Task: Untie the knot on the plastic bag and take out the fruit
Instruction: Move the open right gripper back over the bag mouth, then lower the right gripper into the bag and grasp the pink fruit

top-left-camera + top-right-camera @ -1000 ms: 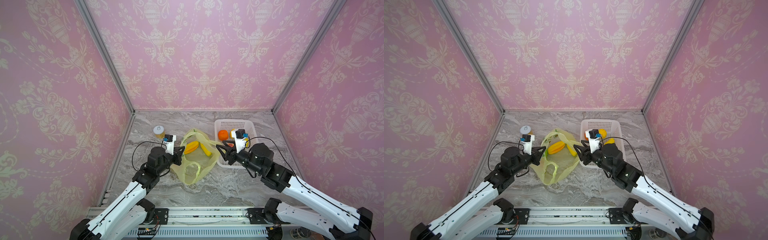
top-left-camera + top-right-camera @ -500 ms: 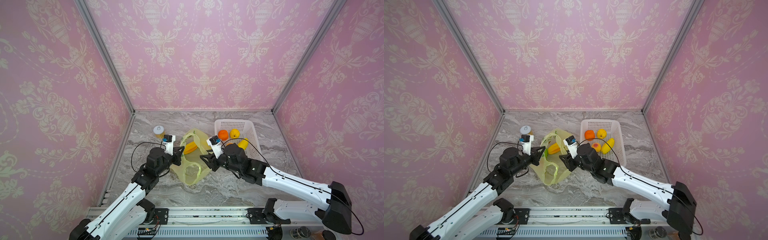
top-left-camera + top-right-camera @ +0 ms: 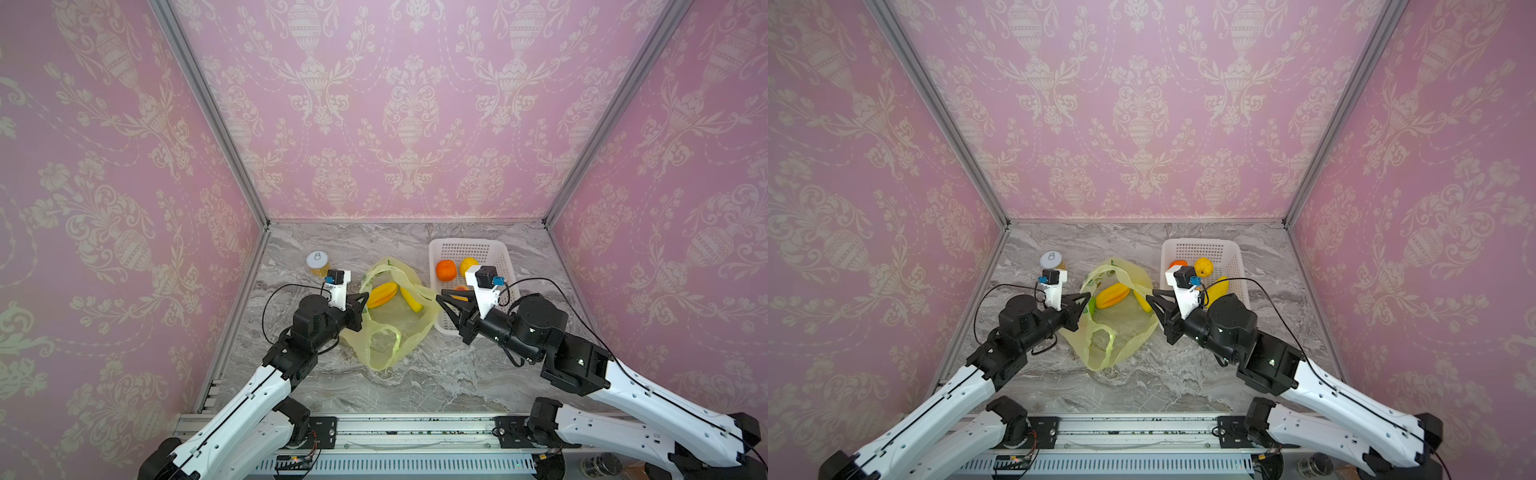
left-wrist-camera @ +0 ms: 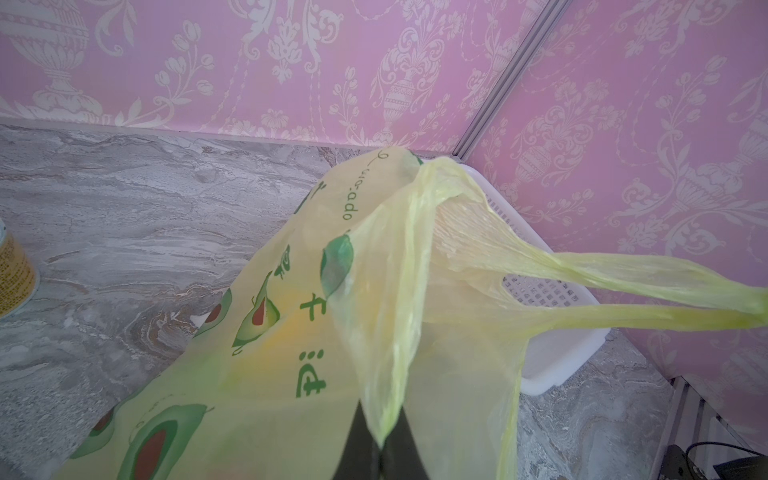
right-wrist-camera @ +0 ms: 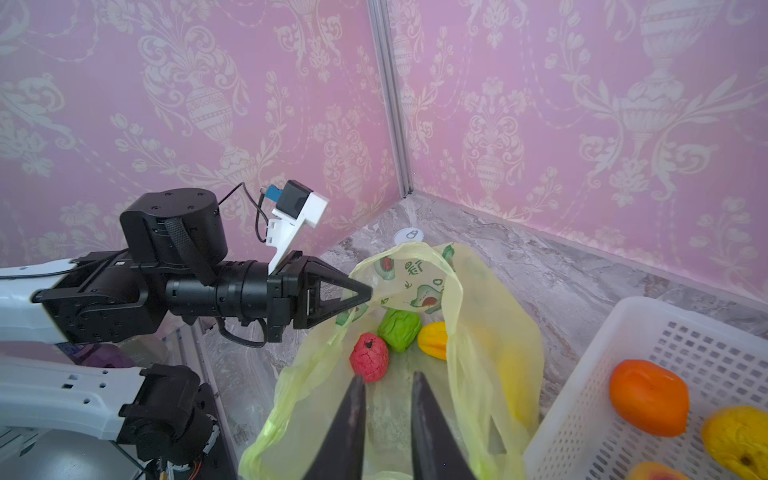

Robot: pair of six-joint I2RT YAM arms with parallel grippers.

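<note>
Thin yellow-green plastic is all my left gripper (image 4: 384, 440) pinches shut: the rim of the bag (image 3: 409, 328), lying open at the middle of both top views. My right gripper (image 5: 387, 376) hangs slightly parted, empty, at the bag's right edge. Reaching for the red fruit (image 5: 369, 357) inside, I could snag film and yank the rim loose.

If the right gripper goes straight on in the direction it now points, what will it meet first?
What it would meet first is unclear from these views, with the red knobbly fruit in the open plastic bag lying well below the right gripper and its slightly parted jaws.
</note>
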